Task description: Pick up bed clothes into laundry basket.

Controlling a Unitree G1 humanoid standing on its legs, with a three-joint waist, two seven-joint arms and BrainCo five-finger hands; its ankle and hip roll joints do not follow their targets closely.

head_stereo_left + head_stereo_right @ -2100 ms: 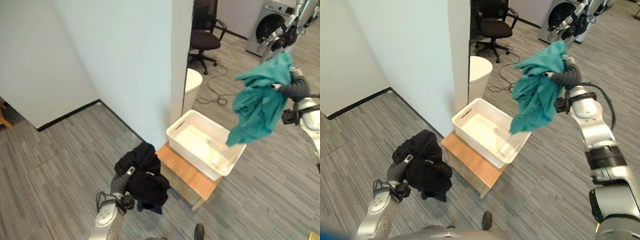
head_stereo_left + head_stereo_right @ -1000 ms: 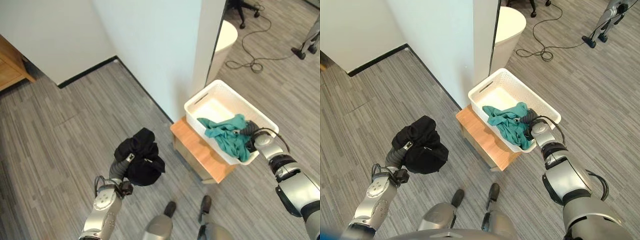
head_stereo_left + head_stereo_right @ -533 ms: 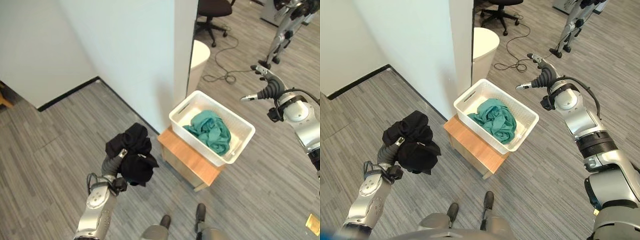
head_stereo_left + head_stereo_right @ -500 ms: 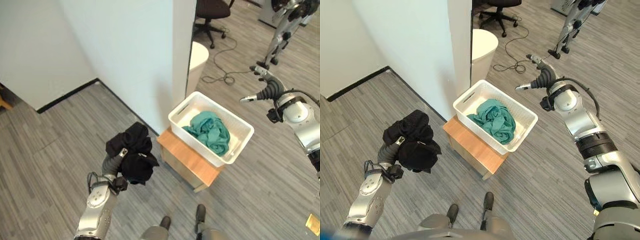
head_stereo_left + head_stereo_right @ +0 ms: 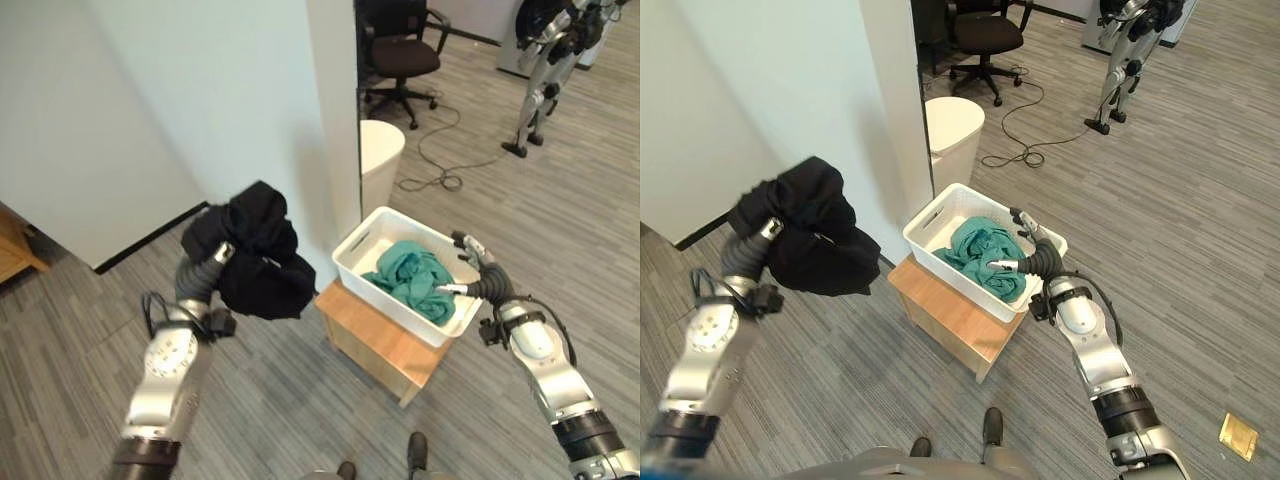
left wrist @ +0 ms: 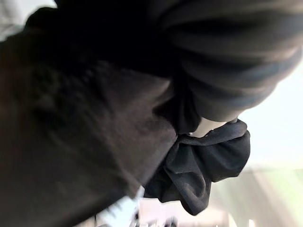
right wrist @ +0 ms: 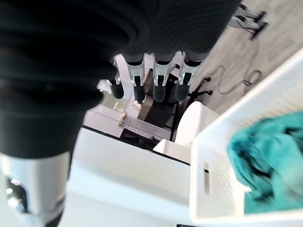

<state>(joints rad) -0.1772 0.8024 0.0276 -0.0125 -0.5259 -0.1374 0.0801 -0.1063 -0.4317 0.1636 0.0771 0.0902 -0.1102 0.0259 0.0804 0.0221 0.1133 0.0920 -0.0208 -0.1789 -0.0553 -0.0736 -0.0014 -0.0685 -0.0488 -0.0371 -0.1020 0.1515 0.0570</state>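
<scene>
Left eye view shows the white laundry basket [image 5: 372,232] on a wooden surface [image 5: 375,338], teal bed clothes [image 5: 410,277] inside, black clothes [image 5: 252,262] bunched around the left robot hand [image 5: 222,251], grip hidden, and the right robot hand [image 5: 481,276] spread at the rim.

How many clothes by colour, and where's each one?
Teal crumpled cloth: 1, in the white perforated plastic laundry basket
Black bundled cloth: 1, held up at the left hand
Total: 2
</scene>
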